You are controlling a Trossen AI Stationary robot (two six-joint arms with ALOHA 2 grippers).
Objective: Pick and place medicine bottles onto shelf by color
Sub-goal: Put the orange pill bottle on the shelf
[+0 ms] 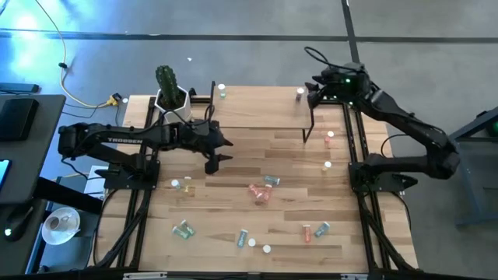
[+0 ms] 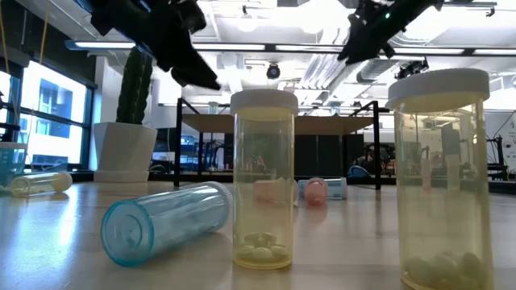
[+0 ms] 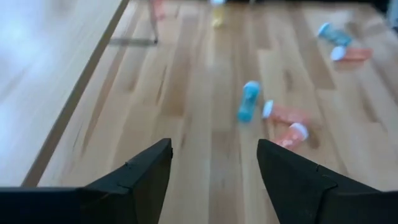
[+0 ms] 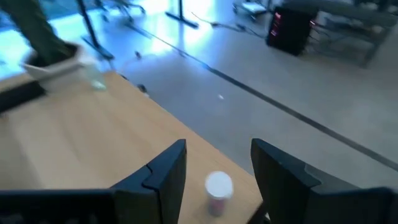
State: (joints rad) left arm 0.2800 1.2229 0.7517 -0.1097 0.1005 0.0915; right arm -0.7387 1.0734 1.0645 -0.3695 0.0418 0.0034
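Shelf stands at the table's far edge in the high view, one bottle at each far corner; the left pincer hangs just in front of it, and most medicine bottles lie scattered on the table nearer the camera. The right pincer sits over the shelf's right end.

Low view: yellow and blue bottles fill the foreground, both arms high above.

Left wrist view: left pincer stands part open and empty, a blue bottle and pink ones ahead. To pick well, probably centre on one bottle, clear of its neighbours.

Right wrist view: right pincer is parted, a pink bottle standing beyond its fingertips, ungripped.
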